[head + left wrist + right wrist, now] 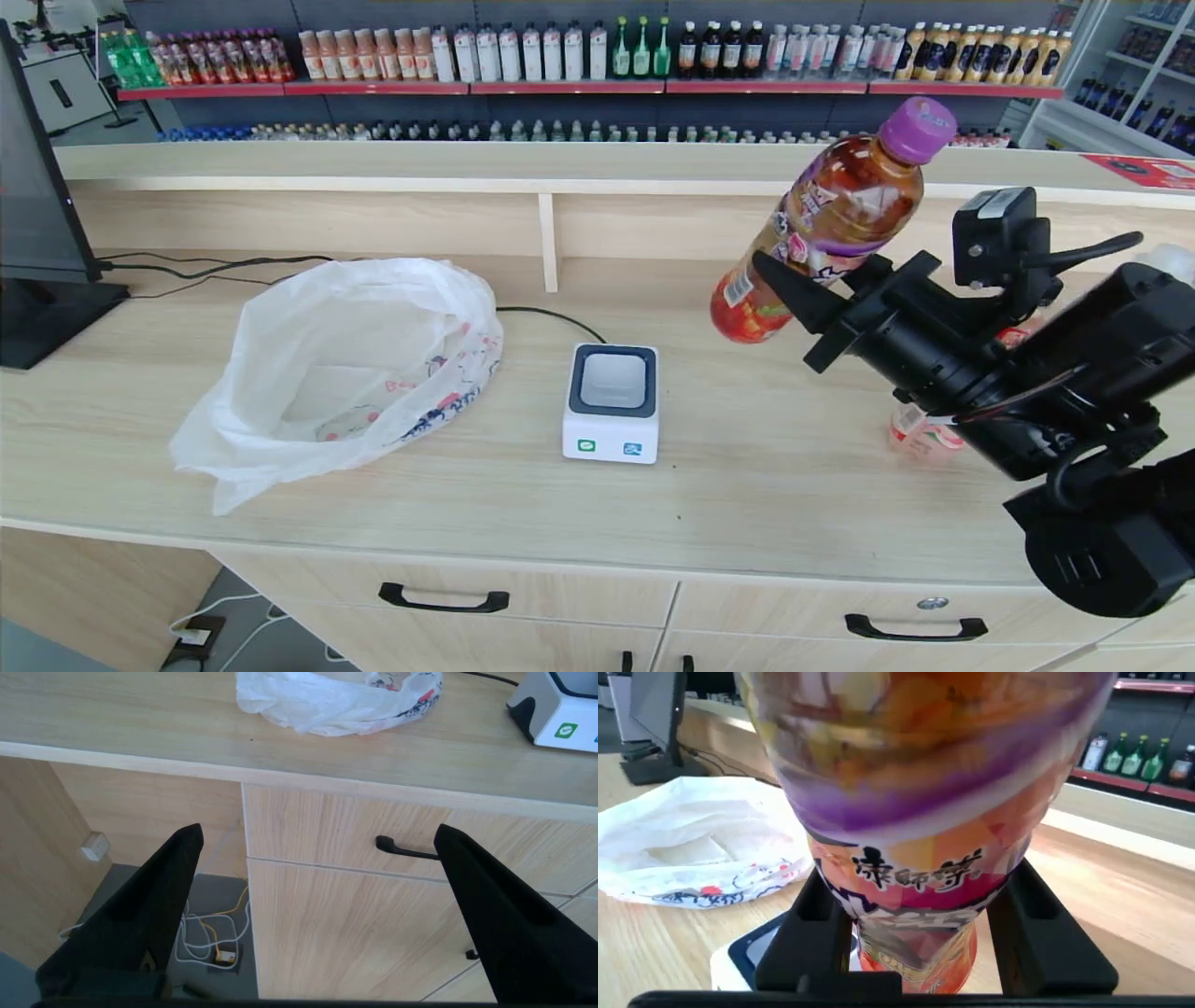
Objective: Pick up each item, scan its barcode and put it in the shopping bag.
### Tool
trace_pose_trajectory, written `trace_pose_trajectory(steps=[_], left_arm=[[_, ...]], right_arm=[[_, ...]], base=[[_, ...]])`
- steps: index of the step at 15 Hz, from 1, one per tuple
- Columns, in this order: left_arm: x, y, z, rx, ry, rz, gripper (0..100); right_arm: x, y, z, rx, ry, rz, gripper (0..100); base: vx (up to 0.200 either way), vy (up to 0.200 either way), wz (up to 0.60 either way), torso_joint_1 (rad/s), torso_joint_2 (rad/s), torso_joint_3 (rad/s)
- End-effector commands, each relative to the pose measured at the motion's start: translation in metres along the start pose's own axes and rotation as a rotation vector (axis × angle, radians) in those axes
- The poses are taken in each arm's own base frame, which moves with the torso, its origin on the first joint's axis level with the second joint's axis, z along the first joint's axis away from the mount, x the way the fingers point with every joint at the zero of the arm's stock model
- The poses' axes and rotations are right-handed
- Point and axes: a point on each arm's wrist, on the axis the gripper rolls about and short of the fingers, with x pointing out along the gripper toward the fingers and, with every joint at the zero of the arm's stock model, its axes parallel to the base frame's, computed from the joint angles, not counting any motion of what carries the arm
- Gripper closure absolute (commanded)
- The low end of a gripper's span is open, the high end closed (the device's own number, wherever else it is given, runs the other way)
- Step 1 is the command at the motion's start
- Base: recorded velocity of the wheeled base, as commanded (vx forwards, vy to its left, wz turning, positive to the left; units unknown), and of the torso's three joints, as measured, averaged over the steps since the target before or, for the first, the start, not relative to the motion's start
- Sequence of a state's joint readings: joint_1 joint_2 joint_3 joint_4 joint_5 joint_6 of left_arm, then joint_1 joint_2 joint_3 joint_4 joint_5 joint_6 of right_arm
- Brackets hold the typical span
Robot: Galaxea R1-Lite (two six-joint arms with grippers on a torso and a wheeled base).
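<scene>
Above counter [747, 467], right gripper [801, 266] clasps bottle [845, 196].

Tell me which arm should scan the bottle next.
Right. Its tool grips the bottle in the air just right of the scanner. The left tool hangs open and empty in front of the counter edge, facing the drawers.

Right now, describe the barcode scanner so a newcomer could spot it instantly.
Start at the long wooden counter. Right of the crumpled white shopping bag sits the scanner. It is the only small white cube there, with a dark-framed window on top.
</scene>
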State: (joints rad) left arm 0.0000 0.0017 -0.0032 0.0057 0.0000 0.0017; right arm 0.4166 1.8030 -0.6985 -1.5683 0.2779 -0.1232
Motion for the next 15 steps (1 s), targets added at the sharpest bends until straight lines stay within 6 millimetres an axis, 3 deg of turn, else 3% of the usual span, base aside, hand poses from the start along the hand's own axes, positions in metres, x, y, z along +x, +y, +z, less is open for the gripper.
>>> trace_pose_trajectory(steps=[1, 5, 7, 15], left_arm=[[0.0, 0.0, -0.001, 0.0, 0.002, 0.0, 0], [0.0, 0.0, 0.0, 0.0, 0.0, 0.0, 0], [0.0, 0.0, 0.0, -0.002, 0.0, 0.0, 0], [0.0, 0.0, 0.0, -0.002, 0.0, 0.0, 0]], right_arm=[[-0.006, -0.003, 0.003, -0.001, 0.005, -0.027, 100], [-0.01, -0.014, 0.006, 0.059, 0.024, -0.355, 100], [-0.013, -0.013, 0.008, 0.068, 0.024, -0.36, 100], [-0.021, -0.007, 0.008, 0.105, 0.042, -0.346, 100]], base=[[0.0, 0.0, 0.0, 0.0, 0.0, 0.0], [0.0, 0.0, 0.0, 0.0, 0.0, 0.0], [0.0, 0.0, 0.0, 0.0, 0.0, 0.0], [-0.2, 0.0, 0.0, -0.004, 0.0, 0.004]])
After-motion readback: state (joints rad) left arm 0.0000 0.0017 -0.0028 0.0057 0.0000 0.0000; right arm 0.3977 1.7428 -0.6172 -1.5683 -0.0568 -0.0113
